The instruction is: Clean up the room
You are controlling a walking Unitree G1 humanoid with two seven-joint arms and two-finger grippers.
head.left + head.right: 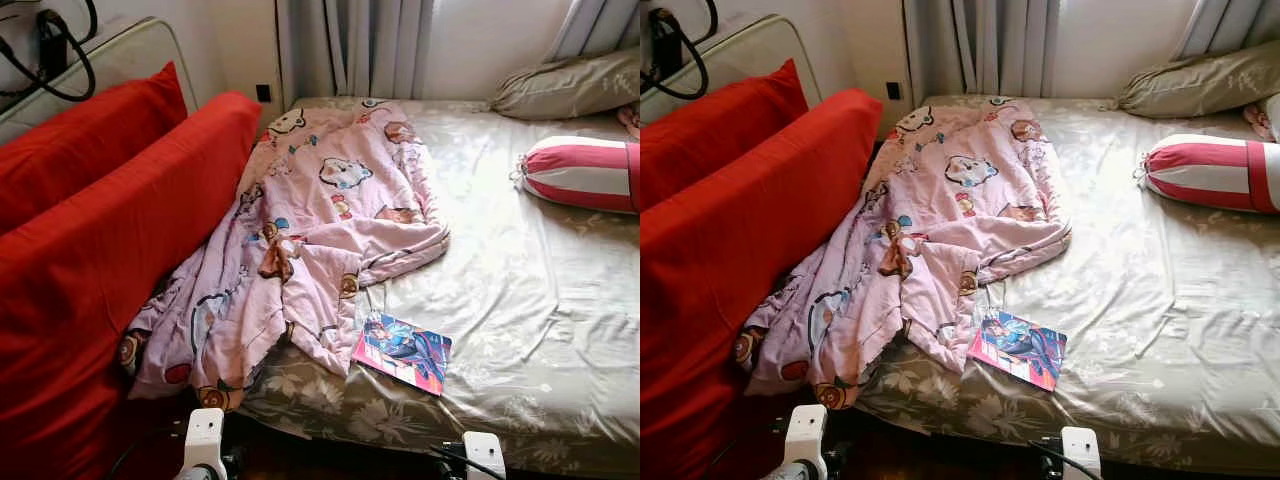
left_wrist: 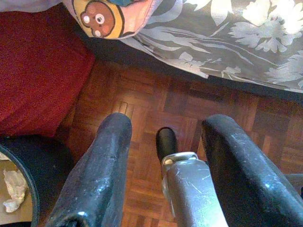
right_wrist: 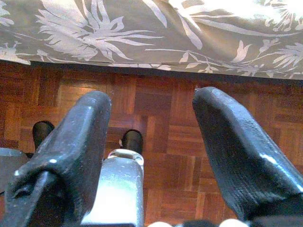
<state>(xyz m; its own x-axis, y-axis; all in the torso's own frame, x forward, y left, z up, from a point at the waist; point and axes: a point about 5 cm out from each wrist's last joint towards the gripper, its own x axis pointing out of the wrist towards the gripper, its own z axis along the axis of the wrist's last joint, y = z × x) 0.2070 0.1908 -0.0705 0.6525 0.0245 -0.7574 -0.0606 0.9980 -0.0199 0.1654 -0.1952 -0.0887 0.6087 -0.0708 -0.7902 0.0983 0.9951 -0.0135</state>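
A crumpled pink cartoon blanket (image 1: 300,240) lies over the left side of the bed (image 1: 540,300) and hangs off its front corner. A colourful book (image 1: 402,351) lies flat near the bed's front edge, just right of the blanket. A red-and-white striped bolster (image 1: 580,172) and an olive pillow (image 1: 570,85) sit at the far right. Both arms hang low before the bed. My left gripper (image 2: 168,125) is open above the parquet floor (image 2: 142,94), below the blanket's hanging corner (image 2: 102,16). My right gripper (image 3: 152,99) is open too, over the floor by the bed's edge (image 3: 142,42).
Two big red cushions (image 1: 110,230) lean along the bed's left side, down to the floor. Curtains (image 1: 350,45) hang behind the bed. A dark round bin (image 2: 19,189) with crumpled paper in it stands on the floor by the left gripper.
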